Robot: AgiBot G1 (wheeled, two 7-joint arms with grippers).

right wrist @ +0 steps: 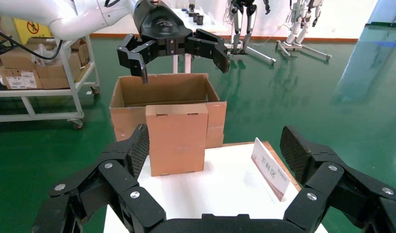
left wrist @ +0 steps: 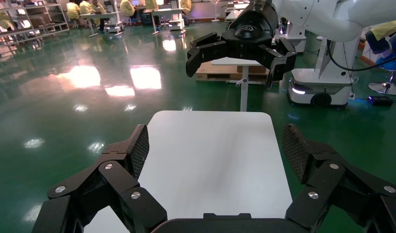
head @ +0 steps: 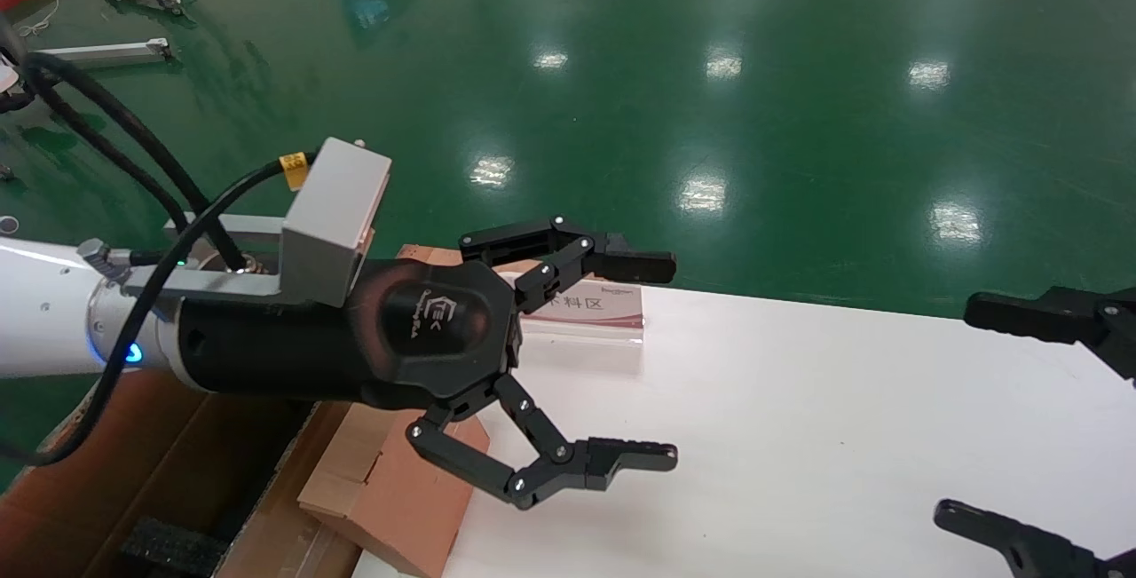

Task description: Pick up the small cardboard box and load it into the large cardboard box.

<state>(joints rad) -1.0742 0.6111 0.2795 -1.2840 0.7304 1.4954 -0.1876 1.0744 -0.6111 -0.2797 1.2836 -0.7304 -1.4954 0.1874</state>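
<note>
**Head view: left gripper high above the small box, grasp not yet made**

Head view, from the left: the large cardboard box (head: 151, 471) sits below table level at the table's left end, flaps up, a black foam block (head: 173, 547) on its floor. Just beside it, the small cardboard box (head: 390, 489) rests on the white table (head: 799, 436) at that same end, near the edge toward the carton. The left gripper (head: 643, 360) hangs above it with jaws spread wide and nothing between them, fingertips pointing out over bare tabletop past the small box. A tilted sign holder (head: 590, 312) stands near the far edge, close behind the upper finger. At the right margin the right gripper (head: 985, 418) waits, also wide open and empty.

Judged from this, the main risks are these. The small box stands near the table's edge, so a finger coming down on its outer part could tip it off the table before the jaws close. The gripper's reach is currently beyond the box, so closing here would catch nothing. Pulling back carelessly could brush the sign holder. The carton's raised flap, seen in the right wrist view right behind the small box (right wrist: 176, 138), could snag it on the way over.
</note>
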